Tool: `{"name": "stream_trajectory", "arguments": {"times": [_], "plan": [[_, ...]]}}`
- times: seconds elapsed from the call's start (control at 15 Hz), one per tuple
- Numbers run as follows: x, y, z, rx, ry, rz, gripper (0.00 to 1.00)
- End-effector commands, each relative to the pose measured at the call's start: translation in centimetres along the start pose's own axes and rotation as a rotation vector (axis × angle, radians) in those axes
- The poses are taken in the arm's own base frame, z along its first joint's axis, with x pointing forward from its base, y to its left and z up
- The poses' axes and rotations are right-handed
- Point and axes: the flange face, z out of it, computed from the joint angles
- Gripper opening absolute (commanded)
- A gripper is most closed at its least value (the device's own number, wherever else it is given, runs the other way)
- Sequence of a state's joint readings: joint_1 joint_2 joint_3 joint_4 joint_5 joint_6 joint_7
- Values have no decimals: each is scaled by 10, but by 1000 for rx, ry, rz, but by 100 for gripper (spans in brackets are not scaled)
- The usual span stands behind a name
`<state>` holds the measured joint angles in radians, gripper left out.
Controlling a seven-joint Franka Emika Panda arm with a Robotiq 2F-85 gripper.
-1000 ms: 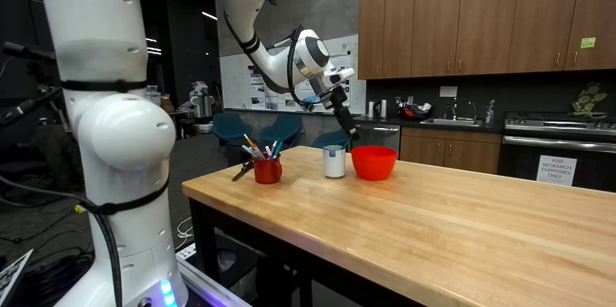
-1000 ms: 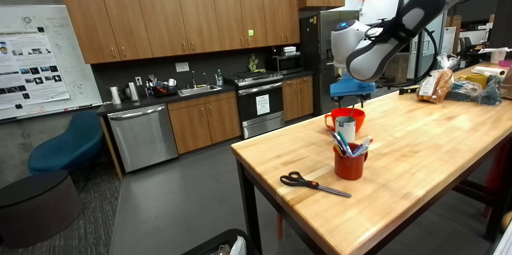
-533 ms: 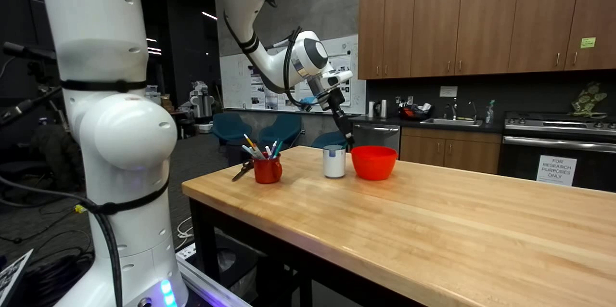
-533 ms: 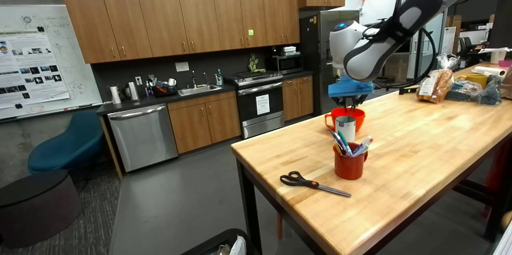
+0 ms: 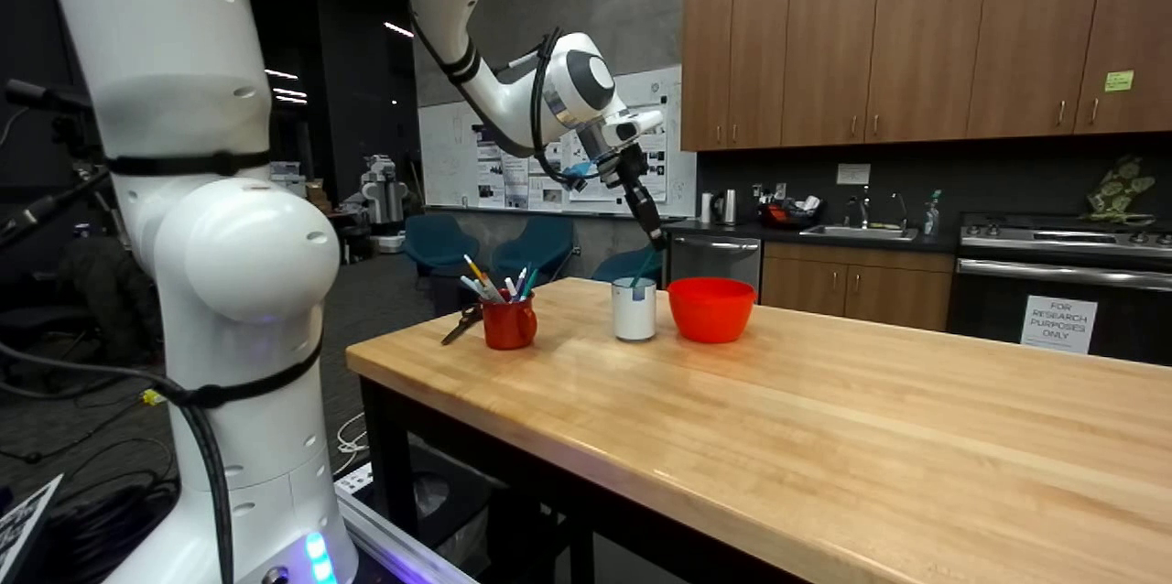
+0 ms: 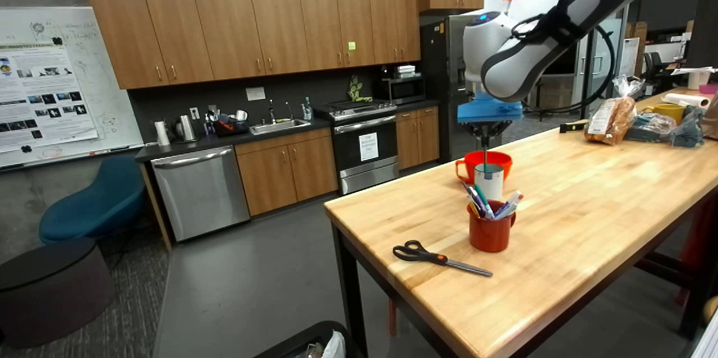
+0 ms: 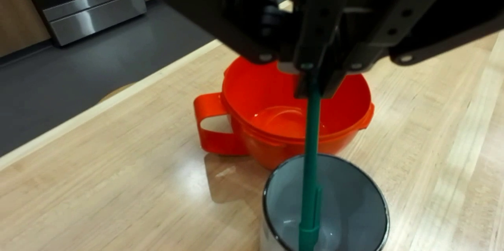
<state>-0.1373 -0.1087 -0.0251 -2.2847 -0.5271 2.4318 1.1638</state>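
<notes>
Green pen's (image 7: 311, 152) upper end buried in the gripper (image 7: 315, 89); lower end and the white mug's (image 7: 348, 203) base run off the wrist view's bottom edge. Can't read the whiteboard (image 6: 107, 136) scrawl from here, too small; red bowl (image 5: 712, 311) hides its handle in an exterior view.

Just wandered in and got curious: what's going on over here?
A robot arm is holding a green pen, its hand closed on the upper part. The pen's lower part reaches down into a white cup standing upright on the wooden table. Beside the cup is a red bowl, and nearer the table's corner are scissors and a red mug with pens in it.
</notes>
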Motion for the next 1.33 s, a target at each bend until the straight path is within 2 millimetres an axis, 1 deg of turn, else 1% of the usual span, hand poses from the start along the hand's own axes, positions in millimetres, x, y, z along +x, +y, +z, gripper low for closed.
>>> {"name": "stream_trajectory", "arguments": {"times": [0.0, 0.2, 0.4, 0.6, 0.8, 1.07, 1.27], "plan": [[-2, 16, -40, 68, 13, -24, 2], [-5, 24, -65, 116, 6, -64, 2], [-19, 30, -80, 147, -13, -128, 2], [-34, 34, -90, 171, -16, -173, 2], [-55, 36, -96, 198, -44, -240, 2], [-81, 39, -99, 222, -77, -309, 2], [-96, 41, -98, 228, -99, -344, 2]]}}
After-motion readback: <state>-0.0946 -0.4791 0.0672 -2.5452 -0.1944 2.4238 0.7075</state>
